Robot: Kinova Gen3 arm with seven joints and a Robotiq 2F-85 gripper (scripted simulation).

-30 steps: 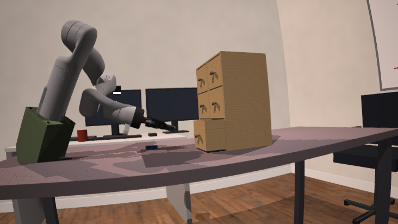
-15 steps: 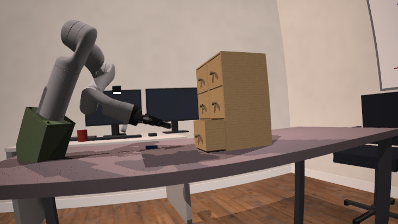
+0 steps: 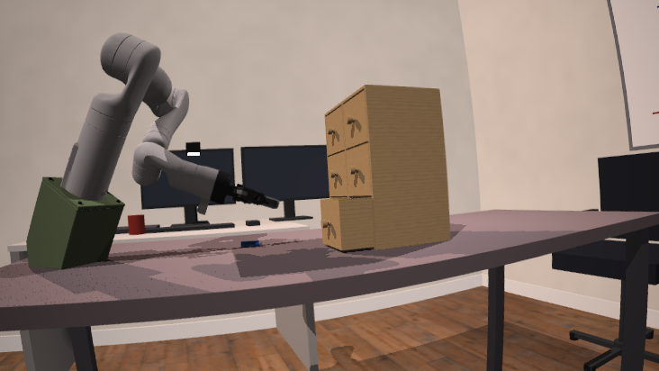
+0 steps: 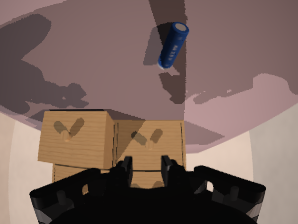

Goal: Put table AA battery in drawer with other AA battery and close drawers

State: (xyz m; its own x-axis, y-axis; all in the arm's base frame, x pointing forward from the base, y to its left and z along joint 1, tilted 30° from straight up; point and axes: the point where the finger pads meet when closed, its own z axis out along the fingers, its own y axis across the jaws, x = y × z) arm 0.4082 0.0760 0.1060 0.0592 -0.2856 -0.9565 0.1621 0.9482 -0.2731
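Note:
The blue AA battery (image 3: 250, 243) lies on the table between the arm's base and the chest; it also shows in the wrist view (image 4: 173, 44). The small wooden chest (image 3: 387, 167) stands upright with two columns of drawers. One bottom drawer (image 3: 346, 223) sticks out of the front toward the arm; it shows in the wrist view (image 4: 76, 139) too, and its inside is hidden. The other drawers look pushed in. My gripper (image 3: 269, 201) hangs in the air above the battery and points at the chest front. Its fingers stand partly apart with nothing between them.
The arm's green base (image 3: 68, 225) stands at the table's left end. Behind the table is a second desk with two monitors (image 3: 284, 172), a keyboard and a red cup (image 3: 136, 224). A black chair (image 3: 618, 239) stands at the right.

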